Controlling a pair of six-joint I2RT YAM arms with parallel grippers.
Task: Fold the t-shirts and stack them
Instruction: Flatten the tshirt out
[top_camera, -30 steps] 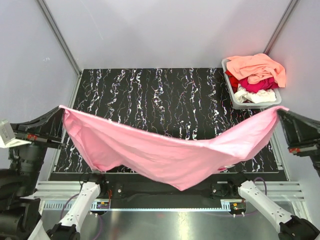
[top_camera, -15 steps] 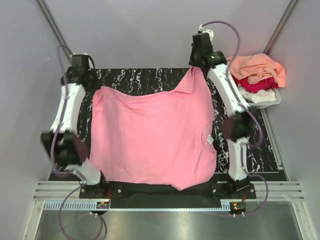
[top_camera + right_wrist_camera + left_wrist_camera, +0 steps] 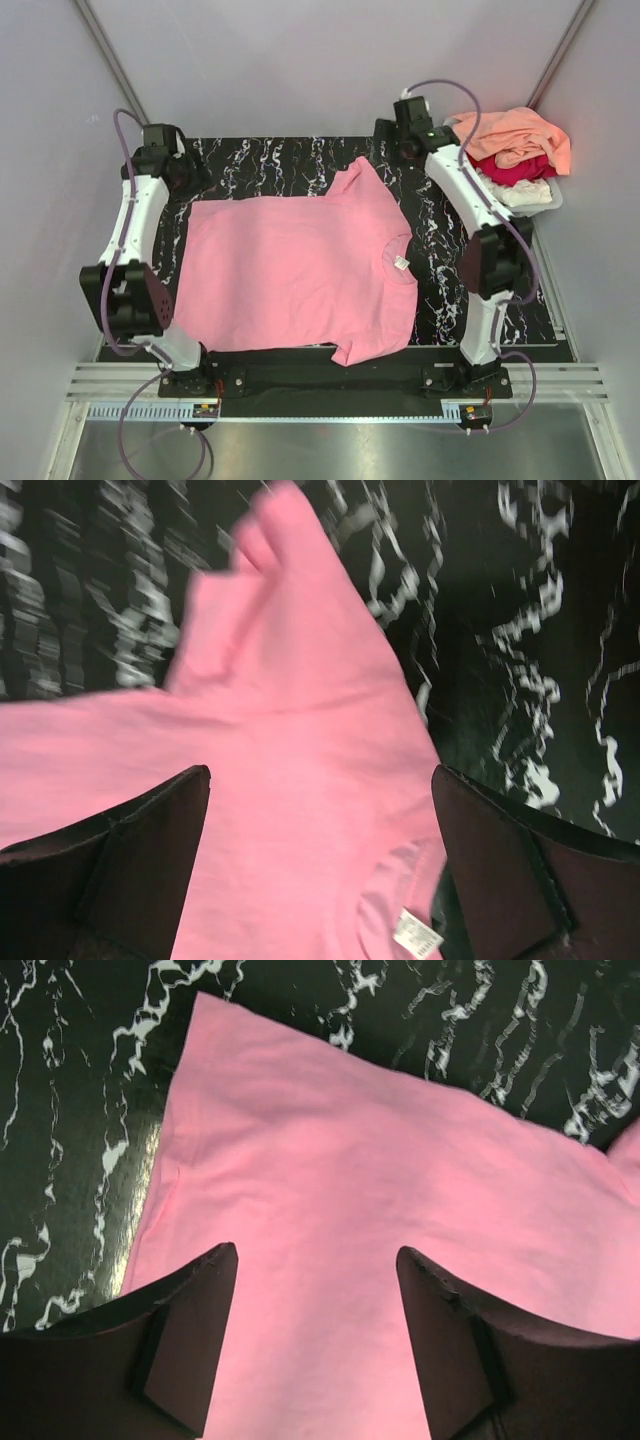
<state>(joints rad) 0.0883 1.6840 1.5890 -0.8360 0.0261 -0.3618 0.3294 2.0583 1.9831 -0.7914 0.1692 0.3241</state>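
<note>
A bubblegum pink t-shirt lies spread flat on the black marbled table, neck to the right, its white label showing. My left gripper hangs at the far left by the shirt's back corner, open, with nothing between its fingers. In the left wrist view the gripper is over the pink cloth. My right gripper is at the far right beyond the sleeve, open and empty. The right wrist view has the gripper above the shirt and its label.
A grey tub stands at the back right corner, heaped with a peach-orange tee, a crimson one and a white one. Grey walls close in the table on three sides. A sleeve hangs over the near edge.
The pink shirt hung stretched in the air between both shut grippers. The arms swung it out over the table, both grippers opened and let go, and it settled flat.
</note>
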